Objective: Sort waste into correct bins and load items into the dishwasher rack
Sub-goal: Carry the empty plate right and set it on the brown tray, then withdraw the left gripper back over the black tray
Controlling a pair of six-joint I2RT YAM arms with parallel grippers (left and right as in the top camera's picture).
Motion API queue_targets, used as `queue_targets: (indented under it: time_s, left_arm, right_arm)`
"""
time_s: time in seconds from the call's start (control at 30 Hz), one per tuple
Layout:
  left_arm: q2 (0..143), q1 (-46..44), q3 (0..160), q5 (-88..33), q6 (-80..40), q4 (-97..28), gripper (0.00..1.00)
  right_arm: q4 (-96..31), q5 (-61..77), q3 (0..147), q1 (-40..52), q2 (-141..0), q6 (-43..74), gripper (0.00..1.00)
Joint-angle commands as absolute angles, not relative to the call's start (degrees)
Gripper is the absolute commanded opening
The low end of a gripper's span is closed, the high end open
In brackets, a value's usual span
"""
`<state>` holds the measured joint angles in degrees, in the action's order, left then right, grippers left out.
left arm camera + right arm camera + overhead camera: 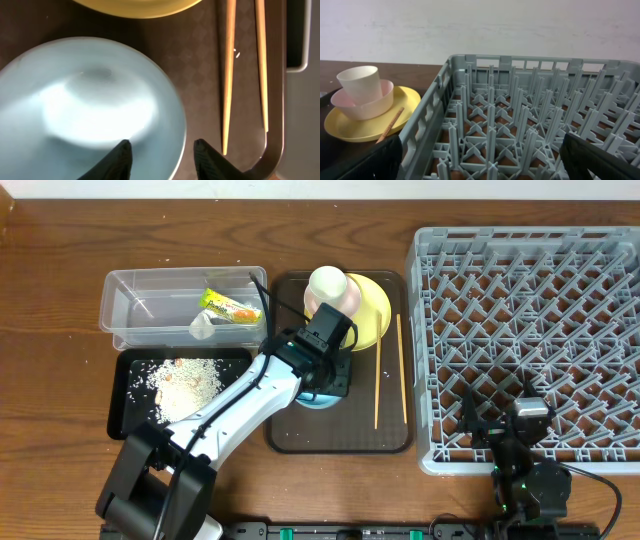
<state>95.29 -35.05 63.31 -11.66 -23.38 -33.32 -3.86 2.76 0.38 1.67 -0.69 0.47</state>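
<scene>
My left gripper (325,375) (162,147) hangs low over the light blue bowl (322,400) (85,105) on the brown serving tray (340,435). Its jaws stand apart across the bowl's right rim, one finger over the bowl and one over the tray, gripping nothing. Two chopsticks (378,385) (229,75) lie to the right. Behind, the white cup (327,283) (359,82) sits in the pink bowl (350,300) (365,105) on the yellow plate (375,305) (350,130). The right gripper (498,420) (480,160) is wide open and empty over the front left part of the dishwasher rack (425,450) (427,120).
A clear tub (130,290) at the back left holds the green-and-yellow wrapper (230,307) and the white tissue (203,327). In front of it a black tray (117,395) carries rice scraps (185,378). The rack's upright pegs fill the right side.
</scene>
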Motion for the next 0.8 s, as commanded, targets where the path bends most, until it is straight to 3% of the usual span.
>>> queue_targets:
  time_s: [0.0,0.27,0.5,0.7,0.77]
  left_arm:
    - [95.1,-35.2,64.0,-11.1,-25.1,-33.5,0.48]
    - [89.5,-33.3,64.0,-9.3,-25.4,-33.6,0.49]
    - [80.5,-24.3,64.0,-8.9,-25.6,-34.5,0.52]
    - [71.6,-12.5,64.0,-8.3,-25.6,-37.7,0.77]
    - [70.1,-9.8,64.0,-8.3,-25.6,-37.7,0.79]
  right_arm:
    - [-4.1,2.4,0.3,1.7,-0.4,1.3,0.99]
    - [-4.1,2.4,0.3,1.7,-0.4,1.3,0.99]
    - [-4.1,2.4,0.3,1.7,-0.4,1.3,0.99]
    - [-4.1,2.4,0.3,1.7,-0.4,1.3,0.99]
    - [-4.1,2.4,0.3,1.7,-0.4,1.3,0.99]
